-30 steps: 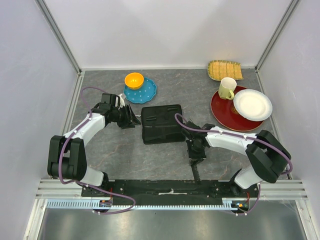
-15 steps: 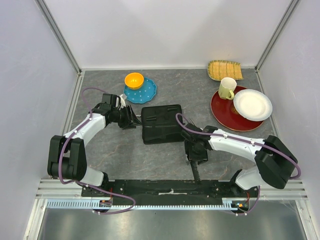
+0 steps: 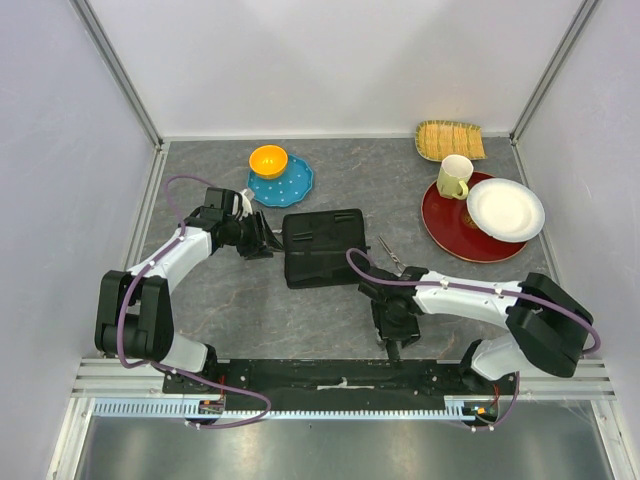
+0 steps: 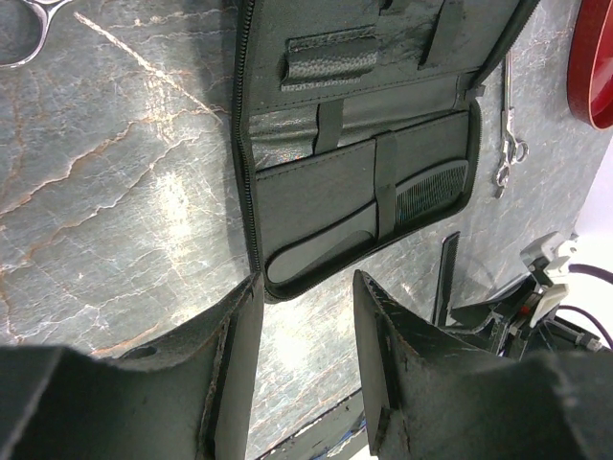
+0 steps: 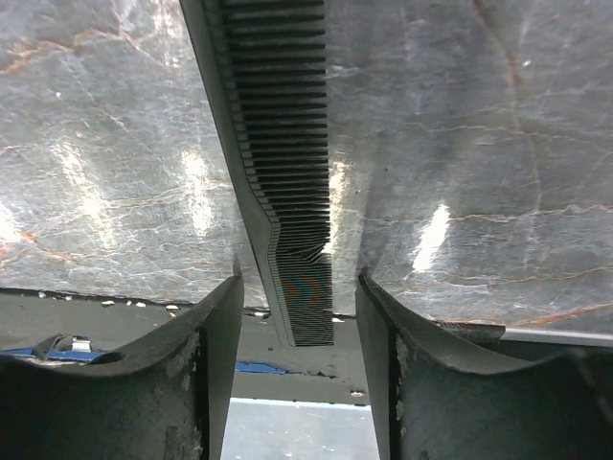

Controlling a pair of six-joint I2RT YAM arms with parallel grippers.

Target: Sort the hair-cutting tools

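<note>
The black zip case lies open in the middle of the table, with one black comb tucked in a pocket. My left gripper hovers open at the case's left edge, nothing between its fingers. Silver scissors lie on the table right of the case. The ring of another pair of scissors shows at the left wrist view's corner. My right gripper is open at the near edge. A second black comb lies flat between its fingers, clear of both, its end overhanging the edge.
An orange bowl sits on a blue dotted plate at the back left. A red plate at the right carries a cream cup and a white plate. A woven tray lies behind. The black base rail borders the near edge.
My right gripper has opened and shifted toward the near edge along the comb. Its arm swung aside, uncovering the scissors right of the case. The left arm has not moved.
</note>
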